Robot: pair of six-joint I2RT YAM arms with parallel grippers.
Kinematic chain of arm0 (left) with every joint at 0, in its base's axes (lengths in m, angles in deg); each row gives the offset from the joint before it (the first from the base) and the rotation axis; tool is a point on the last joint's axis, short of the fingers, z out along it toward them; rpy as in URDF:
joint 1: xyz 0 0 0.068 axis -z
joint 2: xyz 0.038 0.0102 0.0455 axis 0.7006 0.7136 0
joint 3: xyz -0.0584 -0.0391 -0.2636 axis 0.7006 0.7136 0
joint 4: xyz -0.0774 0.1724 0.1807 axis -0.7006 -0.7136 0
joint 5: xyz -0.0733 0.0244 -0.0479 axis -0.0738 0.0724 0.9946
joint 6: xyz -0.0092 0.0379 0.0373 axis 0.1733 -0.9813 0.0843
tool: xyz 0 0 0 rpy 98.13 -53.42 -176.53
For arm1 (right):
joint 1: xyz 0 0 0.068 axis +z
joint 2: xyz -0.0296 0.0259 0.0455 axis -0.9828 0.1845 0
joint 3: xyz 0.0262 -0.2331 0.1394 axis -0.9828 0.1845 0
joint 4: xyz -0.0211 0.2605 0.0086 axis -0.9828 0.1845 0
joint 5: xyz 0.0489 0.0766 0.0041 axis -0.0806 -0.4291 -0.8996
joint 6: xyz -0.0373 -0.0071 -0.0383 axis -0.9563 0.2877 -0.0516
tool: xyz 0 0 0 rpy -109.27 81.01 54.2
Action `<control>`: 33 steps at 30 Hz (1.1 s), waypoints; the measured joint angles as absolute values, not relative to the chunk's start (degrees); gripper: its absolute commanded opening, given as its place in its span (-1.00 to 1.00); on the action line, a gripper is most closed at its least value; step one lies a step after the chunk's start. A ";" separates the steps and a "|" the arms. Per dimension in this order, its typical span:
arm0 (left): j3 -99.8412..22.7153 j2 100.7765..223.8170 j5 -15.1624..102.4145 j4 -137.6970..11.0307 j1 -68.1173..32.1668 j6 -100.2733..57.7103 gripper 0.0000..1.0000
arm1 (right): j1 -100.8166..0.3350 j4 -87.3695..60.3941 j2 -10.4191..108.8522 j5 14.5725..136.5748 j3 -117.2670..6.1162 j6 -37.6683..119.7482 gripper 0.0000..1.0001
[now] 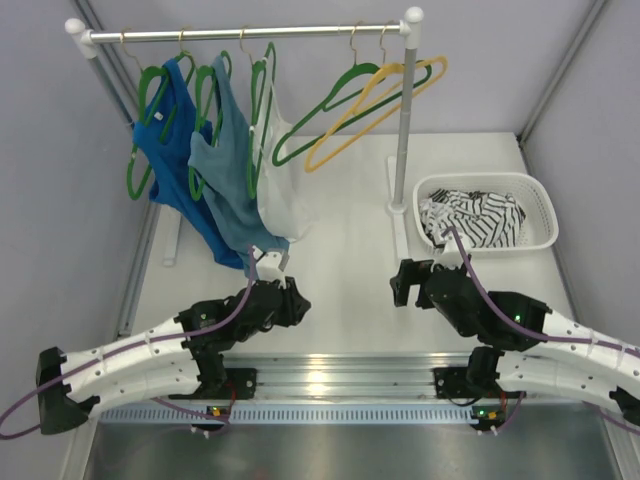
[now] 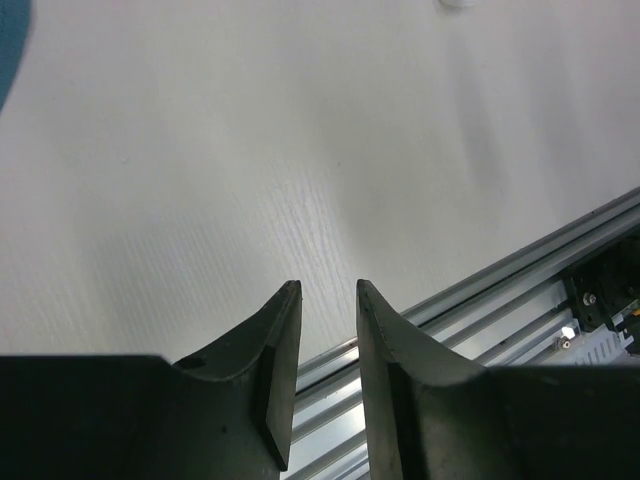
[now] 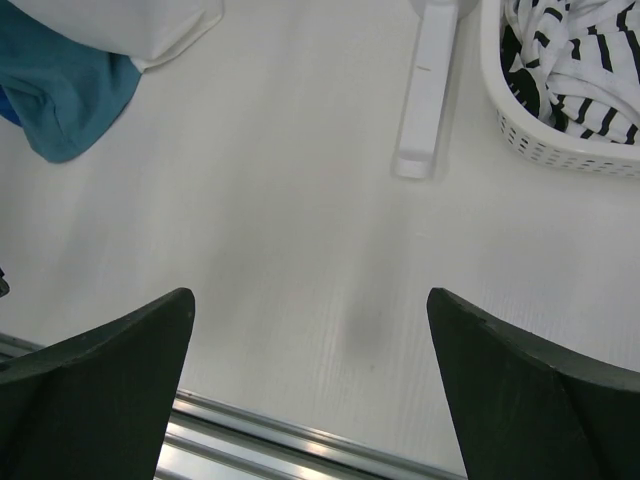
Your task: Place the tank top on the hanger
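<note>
The tank top (image 1: 492, 212), white with thin black stripes, lies crumpled in the white basket (image 1: 540, 200) at the right; it also shows in the right wrist view (image 3: 585, 60). An empty green hanger (image 1: 335, 100) hangs on the rail, next to a yellow hanger (image 1: 375, 105). My left gripper (image 1: 298, 300) hovers low over the table near the front, its jaws a narrow gap apart and empty (image 2: 328, 287). My right gripper (image 1: 403, 280) is wide open and empty (image 3: 310, 297), in front of and to the left of the basket.
A blue top (image 1: 170, 150), a teal top (image 1: 232, 160) and a white top (image 1: 280, 180) hang on green hangers at the left of the rail (image 1: 250, 33). The rack's post (image 1: 404, 130) and foot (image 3: 425, 90) stand beside the basket. A darker striped cloth (image 3: 525, 95) lies in the basket.
</note>
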State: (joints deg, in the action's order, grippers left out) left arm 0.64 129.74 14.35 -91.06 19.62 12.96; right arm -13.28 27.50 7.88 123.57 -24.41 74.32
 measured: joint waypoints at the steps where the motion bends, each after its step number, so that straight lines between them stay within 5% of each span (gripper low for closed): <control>1: 0.50 129.74 14.50 -91.06 19.62 12.85 -0.32 | -13.28 27.50 7.88 123.57 -24.43 74.32 0.99; 12: -0.52 128.65 15.81 -91.09 19.66 11.67 -0.31 | -17.02 28.92 15.25 123.09 -30.88 73.34 1.00; 22: -2.34 130.24 18.68 -90.63 19.71 9.03 -0.31 | -60.76 27.43 32.73 100.51 -45.06 63.20 0.99; 33: -2.38 132.21 23.29 -88.62 19.71 7.98 -0.31 | -74.31 25.03 56.56 97.06 -57.48 62.34 0.94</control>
